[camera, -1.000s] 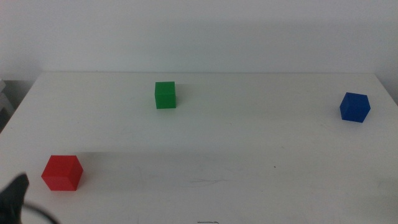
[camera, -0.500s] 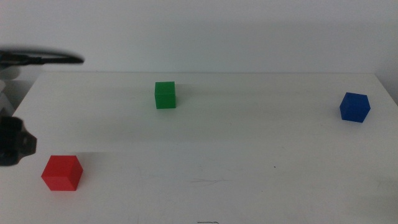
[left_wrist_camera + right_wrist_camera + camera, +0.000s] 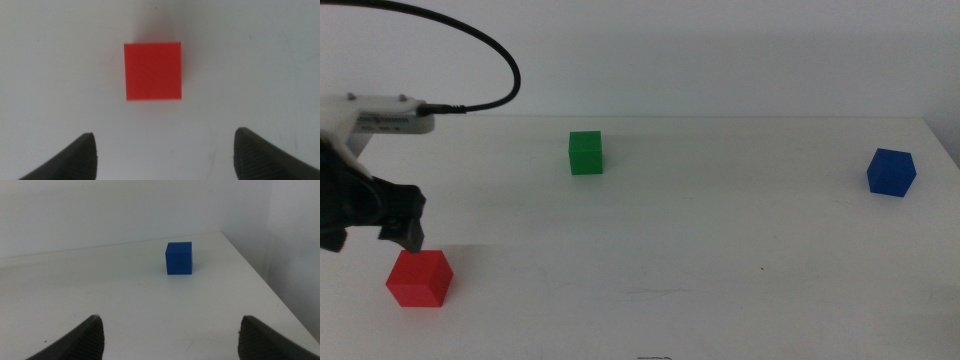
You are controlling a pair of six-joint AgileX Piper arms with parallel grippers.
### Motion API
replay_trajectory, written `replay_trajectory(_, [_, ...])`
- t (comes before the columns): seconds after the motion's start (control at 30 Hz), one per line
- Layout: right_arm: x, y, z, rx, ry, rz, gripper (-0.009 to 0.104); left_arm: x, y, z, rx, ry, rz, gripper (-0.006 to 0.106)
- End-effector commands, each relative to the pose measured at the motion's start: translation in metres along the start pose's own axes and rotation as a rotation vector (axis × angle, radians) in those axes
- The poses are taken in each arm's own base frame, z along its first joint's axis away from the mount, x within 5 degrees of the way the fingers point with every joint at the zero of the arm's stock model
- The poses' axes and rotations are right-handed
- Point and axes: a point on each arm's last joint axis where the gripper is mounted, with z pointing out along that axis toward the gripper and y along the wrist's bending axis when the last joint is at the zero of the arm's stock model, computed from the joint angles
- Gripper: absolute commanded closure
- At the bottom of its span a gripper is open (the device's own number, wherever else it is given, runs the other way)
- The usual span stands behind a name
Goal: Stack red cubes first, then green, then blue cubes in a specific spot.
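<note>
The red cube (image 3: 420, 277) sits at the front left of the white table (image 3: 680, 240). My left gripper (image 3: 400, 228) hangs just above and behind it, jaws open and empty. The left wrist view looks straight down on the red cube (image 3: 153, 71), ahead of the wide-open gripper (image 3: 165, 147). The green cube (image 3: 585, 153) stands at the back, left of centre. The blue cube (image 3: 891, 171) stands at the far right. My right gripper (image 3: 172, 327) is open and empty, out of the middle view, with the blue cube (image 3: 178, 258) some way ahead of it.
A black cable (image 3: 480, 45) arcs above the left arm's white wrist block (image 3: 380, 115). The table's right edge (image 3: 270, 295) runs close beside the blue cube. A plain white wall stands behind the table.
My left arm has come in from the lower left edge, moved back and right, and now hangs over the red cube. The cubes have not moved.
</note>
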Motion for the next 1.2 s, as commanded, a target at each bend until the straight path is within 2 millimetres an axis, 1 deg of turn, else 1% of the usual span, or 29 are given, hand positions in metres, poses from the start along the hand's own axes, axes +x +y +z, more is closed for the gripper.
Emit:
replay_trajectory(0.0, [-0.014, 0.002, -0.004, -0.013, -0.116, -0.023, 0.024, -0.013, 0.0, -0.003, -0.003, -0.071, -0.013, 0.007])
replay_trajectory(0.13, [-0.014, 0.002, -0.004, -0.013, -0.116, -0.023, 0.024, -0.029, 0.004, 0.014, -0.027, -0.021, 0.003, 0.007])
replay_trajectory(0.27, [-0.014, 0.002, -0.004, -0.013, -0.116, -0.023, 0.024, -0.046, 0.006, 0.027, -0.037, 0.018, 0.03, 0.007])
replay_trajectory(0.4, [-0.014, 0.002, -0.004, -0.013, -0.116, -0.023, 0.024, -0.054, 0.007, 0.043, -0.034, 0.054, 0.048, 0.007])
replay_trajectory(0.5, [-0.014, 0.002, -0.004, -0.013, -0.116, -0.023, 0.024, -0.056, 0.009, 0.056, -0.032, 0.084, 0.059, 0.007])
replay_trajectory(0.6, [-0.014, 0.002, -0.004, -0.013, -0.116, -0.023, 0.024, -0.057, 0.015, 0.068, -0.01, 0.117, 0.047, 0.007])
replay_trajectory(0.7, [-0.014, 0.002, -0.004, -0.013, -0.116, -0.023, 0.024, -0.057, 0.02, 0.075, 0.03, 0.133, 0.039, 0.007])
replay_trajectory(1.17, [-0.014, 0.002, -0.004, -0.013, -0.116, -0.023, 0.024, -0.057, 0.016, 0.111, 0.084, 0.22, 0.027, 0.007])
